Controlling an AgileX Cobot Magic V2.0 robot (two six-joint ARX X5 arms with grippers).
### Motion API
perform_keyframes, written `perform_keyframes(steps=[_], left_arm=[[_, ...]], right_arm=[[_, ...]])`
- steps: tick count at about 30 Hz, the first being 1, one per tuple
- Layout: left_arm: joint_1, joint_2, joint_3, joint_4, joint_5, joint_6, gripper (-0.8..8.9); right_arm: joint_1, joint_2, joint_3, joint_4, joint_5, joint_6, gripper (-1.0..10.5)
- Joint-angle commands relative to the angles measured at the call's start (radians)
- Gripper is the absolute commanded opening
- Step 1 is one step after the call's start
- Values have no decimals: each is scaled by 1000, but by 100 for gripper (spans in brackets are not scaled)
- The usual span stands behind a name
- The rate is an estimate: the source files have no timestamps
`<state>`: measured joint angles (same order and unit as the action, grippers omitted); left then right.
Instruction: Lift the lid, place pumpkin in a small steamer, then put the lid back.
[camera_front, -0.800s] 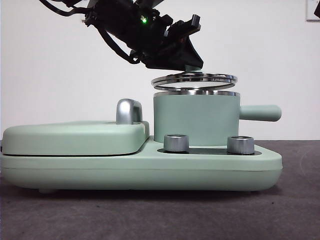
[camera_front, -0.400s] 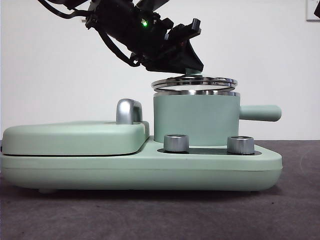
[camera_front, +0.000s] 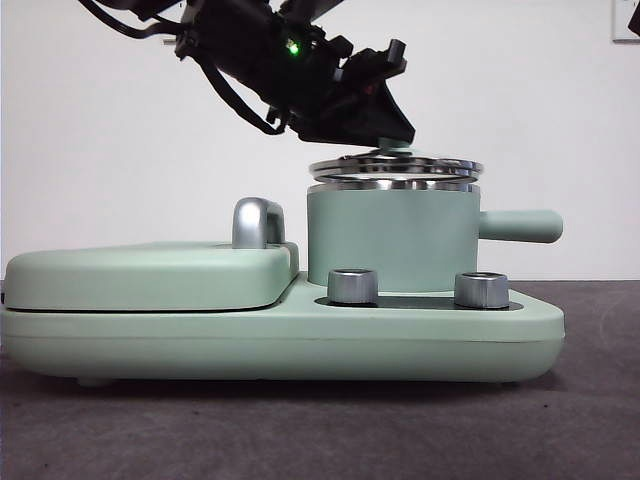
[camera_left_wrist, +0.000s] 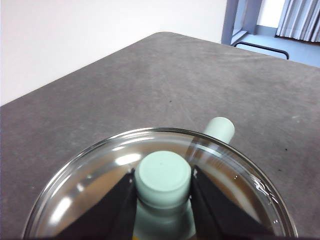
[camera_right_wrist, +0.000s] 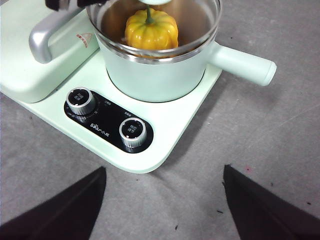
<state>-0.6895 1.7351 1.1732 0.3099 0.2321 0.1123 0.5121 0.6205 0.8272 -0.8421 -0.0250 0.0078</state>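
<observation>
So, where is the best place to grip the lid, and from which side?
By its knob, from above. The lid is a flat glass disc with a thin steel rim; the knob stands up at its centre, and the left gripper is shut on it.

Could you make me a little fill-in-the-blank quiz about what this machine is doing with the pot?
1. The left gripper grips the lid by its ____.
2. Inside the small steamer sits a yellow ____.
3. Two ____ sit on the black panel below the pot.
4. The right gripper holds ____.

Missing words: knob; pumpkin; dials; nothing

Pumpkin (camera_right_wrist: 151, 29) inside steamer (camera_front: 390, 240), lid (camera_front: 396, 168) atop.
</observation>
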Motion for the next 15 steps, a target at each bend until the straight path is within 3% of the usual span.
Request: perform_keyframes(steps=[1,15], left_arm=[[-16,29,30,28,5,10,9],[-17,26,30,29,-27,21,9]], right_arm=[[6,5,5,3,3,3,360],[6,5,5,2,3,3,360]])
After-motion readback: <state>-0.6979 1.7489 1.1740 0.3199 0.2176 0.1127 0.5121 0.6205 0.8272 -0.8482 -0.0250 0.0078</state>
